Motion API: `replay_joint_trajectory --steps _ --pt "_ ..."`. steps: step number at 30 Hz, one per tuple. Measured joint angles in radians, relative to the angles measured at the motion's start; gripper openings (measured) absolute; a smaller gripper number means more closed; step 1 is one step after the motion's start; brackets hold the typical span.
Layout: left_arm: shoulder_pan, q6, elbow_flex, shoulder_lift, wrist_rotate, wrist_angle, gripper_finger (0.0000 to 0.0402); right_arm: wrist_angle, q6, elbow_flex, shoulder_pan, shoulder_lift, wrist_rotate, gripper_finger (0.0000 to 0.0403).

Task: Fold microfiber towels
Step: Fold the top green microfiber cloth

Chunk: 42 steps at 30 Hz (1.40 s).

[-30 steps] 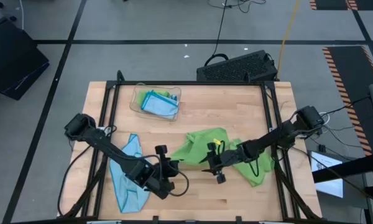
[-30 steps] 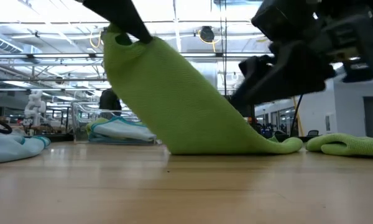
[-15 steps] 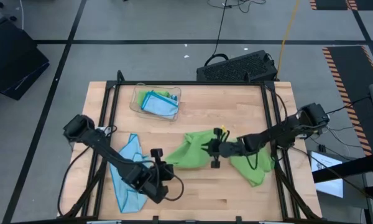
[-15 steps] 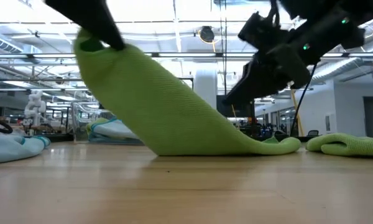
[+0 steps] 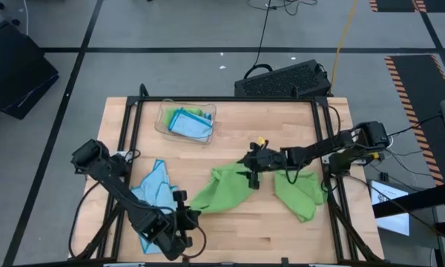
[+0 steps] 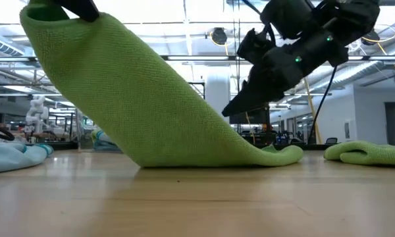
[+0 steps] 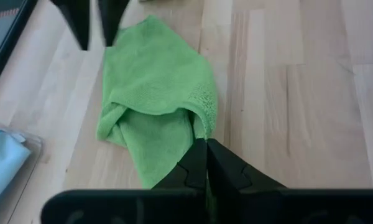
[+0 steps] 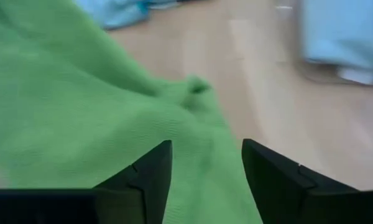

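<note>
Clearly the left gripper [image 5: 184,216] clenched the green towel [image 5: 226,189] at seven o'clock; the right gripper [image 5: 250,167], released, could let it drag unfolded.

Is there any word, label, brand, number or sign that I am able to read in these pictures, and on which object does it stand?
No text can be read in any view.
Green towel: no tag or print shows.
Blue towels in the clear tray: no readable label.
Black case beyond the table: no legible marking.
Room behind the table in the low view: no sign can be read.
</note>
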Motion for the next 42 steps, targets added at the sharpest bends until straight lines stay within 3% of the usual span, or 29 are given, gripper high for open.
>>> replay_joint_trajectory --steps 4,10,15,24,29,36,40,42 --pt "0.002 0.001 0.000 0.001 -0.002 0.004 0.0003 0.083 0.018 0.004 -0.005 0.060 -0.053 0.0188" --pt "0.006 0.005 -0.001 0.001 0.000 0.012 0.0009 -0.008 0.093 0.122 -0.045 0.179 -0.099 0.0192" --pt "0.004 0.005 -0.001 0.001 0.008 0.012 0.0005 -0.002 0.118 0.198 -0.083 0.258 -0.247 0.0202" --pt "0.004 0.045 -0.001 0.001 0.008 0.016 0.0005 -0.008 0.126 0.281 -0.100 0.346 -0.402 0.0211" --pt "0.004 0.040 -0.001 0.001 0.008 0.016 0.0012 -0.007 0.122 0.286 -0.100 0.352 -0.467 0.0158" --pt "0.005 0.028 -0.001 0.001 0.006 0.017 0.0008 -0.034 0.076 0.286 -0.074 0.350 -0.527 0.0017" --pt "0.005 0.028 -0.001 0.001 0.005 0.016 0.0012 -0.124 0.082 0.285 -0.032 0.297 -0.519 0.0014" --pt "0.005 0.031 -0.001 0.001 0.005 0.014 0.0008 -0.207 0.082 0.284 0.002 0.246 -0.449 0.0012"
